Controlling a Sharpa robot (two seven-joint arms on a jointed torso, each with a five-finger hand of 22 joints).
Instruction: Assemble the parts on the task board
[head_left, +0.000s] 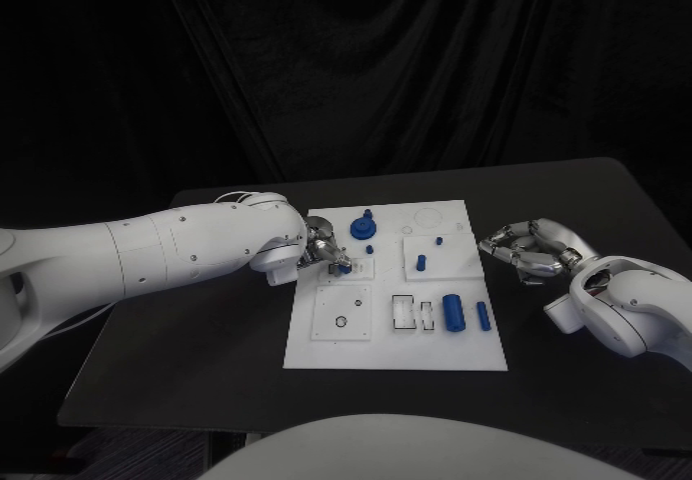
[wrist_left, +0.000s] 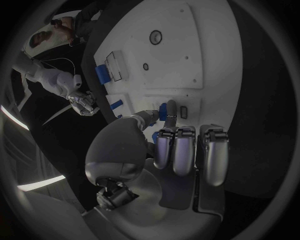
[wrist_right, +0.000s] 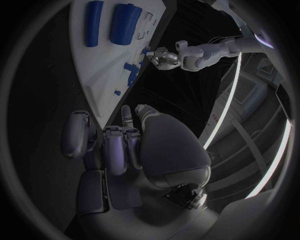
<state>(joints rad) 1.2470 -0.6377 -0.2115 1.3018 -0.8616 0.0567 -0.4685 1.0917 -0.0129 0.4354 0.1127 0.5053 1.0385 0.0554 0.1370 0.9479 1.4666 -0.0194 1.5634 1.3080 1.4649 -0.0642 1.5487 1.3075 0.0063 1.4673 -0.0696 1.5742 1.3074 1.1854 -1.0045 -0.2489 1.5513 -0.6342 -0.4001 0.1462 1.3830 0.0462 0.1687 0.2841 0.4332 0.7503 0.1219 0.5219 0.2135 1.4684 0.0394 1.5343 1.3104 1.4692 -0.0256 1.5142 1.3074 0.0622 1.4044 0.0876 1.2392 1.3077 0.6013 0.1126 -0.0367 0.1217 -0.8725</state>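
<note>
Part in hand: I see a small blue peg (wrist_left: 164, 111) pinched between the left hand's thumb and a fingertip, over the left middle of the task board (head_left: 459, 350), at a raised white block there.
How it will handle: I judge it light, rigid and smooth plastic, so it may twist or slip in a tip pinch. I would take it by its sides and keep it upright. It does not look fragile.
Left hand (head_left: 323, 252): its fingers (wrist_left: 177, 150) lie close together and curled over the board, with the peg pinched at the tips.
Other parts: a blue knob-shaped piece (head_left: 362, 226) stands at the far left of the board. A short blue peg (head_left: 421, 264) sits in the middle. A thick blue cylinder (head_left: 453, 311) and a thinner blue bar (head_left: 483, 316) lie side by side at the near right. I judge the two round ones likely to roll if nudged; a grip across the middle suits them best.
Board: a stiff white plate lying flat on the black desk (head_left: 577, 200). It carries square recesses and a small black ring (head_left: 338, 322) at the near left.
Right hand (head_left: 528, 250): it hovers just off the board's right edge. Its fingers (wrist_right: 116, 150) are curled in on nothing and touch no part.
</note>
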